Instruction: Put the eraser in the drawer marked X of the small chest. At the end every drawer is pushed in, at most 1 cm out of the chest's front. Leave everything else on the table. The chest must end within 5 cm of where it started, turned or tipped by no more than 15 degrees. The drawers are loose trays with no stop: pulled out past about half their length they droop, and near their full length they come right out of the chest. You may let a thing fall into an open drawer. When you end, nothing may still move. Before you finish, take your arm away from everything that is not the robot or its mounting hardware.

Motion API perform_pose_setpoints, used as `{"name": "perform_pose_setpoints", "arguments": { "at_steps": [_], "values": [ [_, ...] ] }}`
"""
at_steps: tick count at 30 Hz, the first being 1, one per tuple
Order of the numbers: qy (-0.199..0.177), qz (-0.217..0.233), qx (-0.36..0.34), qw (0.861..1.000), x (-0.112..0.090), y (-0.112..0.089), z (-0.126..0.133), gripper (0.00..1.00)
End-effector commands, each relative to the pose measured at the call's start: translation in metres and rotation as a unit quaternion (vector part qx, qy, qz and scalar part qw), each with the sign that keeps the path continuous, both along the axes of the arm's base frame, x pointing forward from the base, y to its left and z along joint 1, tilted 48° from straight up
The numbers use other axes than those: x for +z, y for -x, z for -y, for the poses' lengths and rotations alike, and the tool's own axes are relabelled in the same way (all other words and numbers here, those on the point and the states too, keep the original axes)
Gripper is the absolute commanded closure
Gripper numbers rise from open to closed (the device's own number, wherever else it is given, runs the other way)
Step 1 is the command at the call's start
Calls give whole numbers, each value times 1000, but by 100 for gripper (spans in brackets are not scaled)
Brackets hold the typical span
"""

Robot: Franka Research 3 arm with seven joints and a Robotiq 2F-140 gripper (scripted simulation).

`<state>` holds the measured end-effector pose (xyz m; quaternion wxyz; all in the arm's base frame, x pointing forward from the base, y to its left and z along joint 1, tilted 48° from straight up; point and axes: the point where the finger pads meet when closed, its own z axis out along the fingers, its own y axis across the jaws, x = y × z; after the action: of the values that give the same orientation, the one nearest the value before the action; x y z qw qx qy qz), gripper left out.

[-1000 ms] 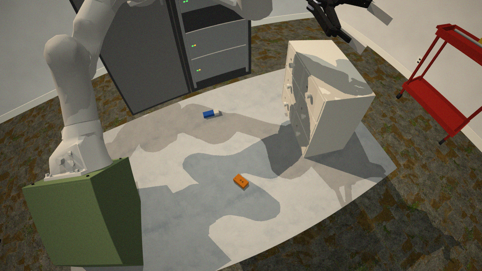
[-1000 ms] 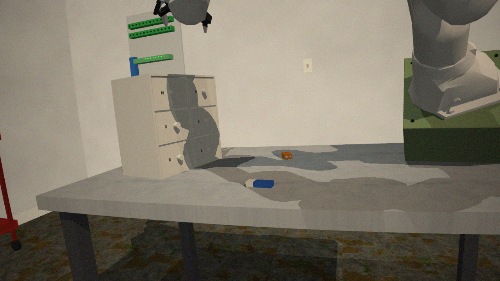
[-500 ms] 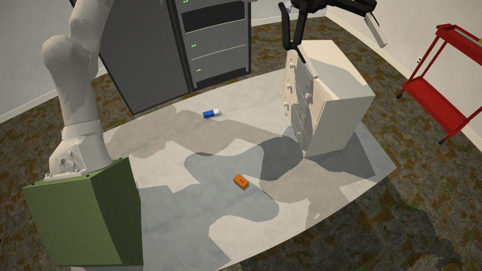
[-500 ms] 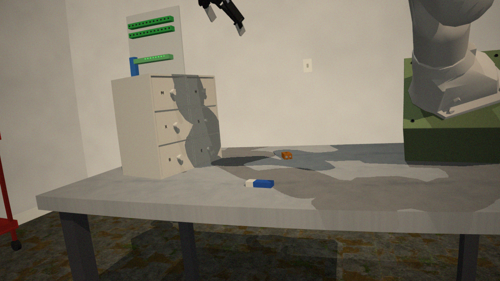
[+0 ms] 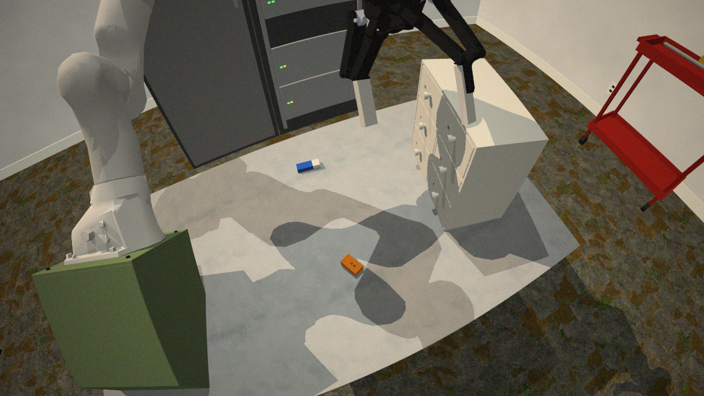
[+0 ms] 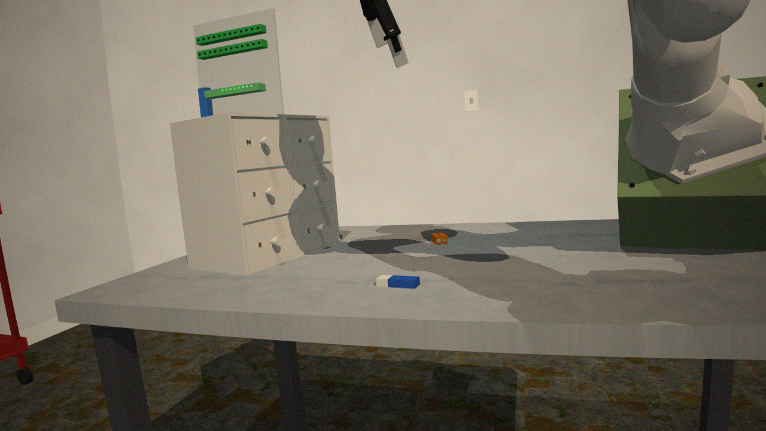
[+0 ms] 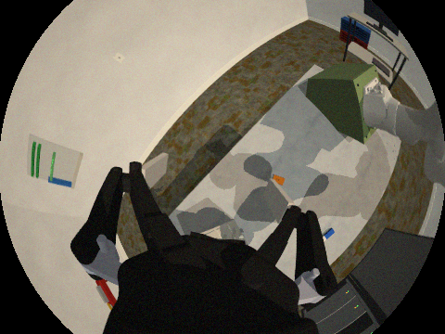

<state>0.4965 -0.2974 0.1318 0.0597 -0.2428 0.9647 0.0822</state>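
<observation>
From the top view, the gripper (image 5: 416, 105) hangs high at about 12 o'clock, its fingers (image 5: 365, 105) spread to the widest and with nothing between them. One finger shows over the desk (image 5: 275, 315), the other in front of the small chest (image 5: 497, 162). The chest stands at about 2 o'clock on the desk, and all its drawers look pushed in. The eraser (image 5: 308, 165), blue with a white end, lies flat on the desk at about 11 o'clock, well apart from the chest and from the fingers. An orange block (image 5: 352, 264) lies near the middle of the desk, toward 6 o'clock. The arm rises from a green pedestal (image 5: 117, 315) at 8 o'clock. Behind the desk is a dark server cabinet (image 5: 206, 83), and a red cart (image 5: 634, 147) stands by the wall at 3 o'clock.

From the exterior view, the eraser (image 6: 397, 281) lies near the front edge of the desk (image 6: 267, 316), with bare desk between it and the chest (image 6: 206, 193). The drawer marked X (image 6: 262, 195) is the left one in the middle row, and it is closed. One finger (image 6: 393, 45) shows at 12 o'clock, far above the desk. The orange block (image 6: 438, 238) sits farther back. A panel with green strips (image 6: 235, 69) stands behind the chest.

From the wrist view, the fingers stand wide apart at both sides. Between them I see the desk (image 7: 347, 173) far away, with the orange block (image 7: 278, 180) as a small spot, the eraser (image 7: 329, 233) outside the right finger, and the green pedestal (image 7: 336, 102) at 1 o'clock.
</observation>
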Motion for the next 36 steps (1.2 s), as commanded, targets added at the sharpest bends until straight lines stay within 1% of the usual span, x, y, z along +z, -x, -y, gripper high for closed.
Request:
{"name": "perform_pose_setpoints", "arguments": {
  "at_steps": [1,2,3,4,5,7,8,9,10,11,12,13,14,15,16,18,36],
  "values": [
    [-83,-37,-67,994,-1,25,-31,0],
    [-123,-40,-89,988,6,38,-55,0],
    [-139,-46,-101,984,6,38,-55,0],
    [-139,-46,-101,984,6,38,-55,0],
    [-176,-49,-120,976,16,48,-76,0],
    [-176,-49,-120,976,16,48,-76,0],
    [-224,-57,-145,962,26,54,-94,0],
    [-229,-59,-148,960,26,54,-94,0],
    [-259,-61,-161,951,36,59,-108,0],
    [-263,-63,-164,949,36,59,-108,0],
    [-289,-65,-175,939,44,62,-119,0],
    [-289,-65,-175,939,44,62,-119,0],
    [-308,-67,-182,931,51,64,-127,0],
    [-308,-67,-182,931,51,64,-127,0],
    [-321,-68,-187,926,56,65,-132,0],
    [-330,-69,-190,922,60,66,-136,0],
    [-331,-69,-190,922,60,66,-136,0]
  ]
}}
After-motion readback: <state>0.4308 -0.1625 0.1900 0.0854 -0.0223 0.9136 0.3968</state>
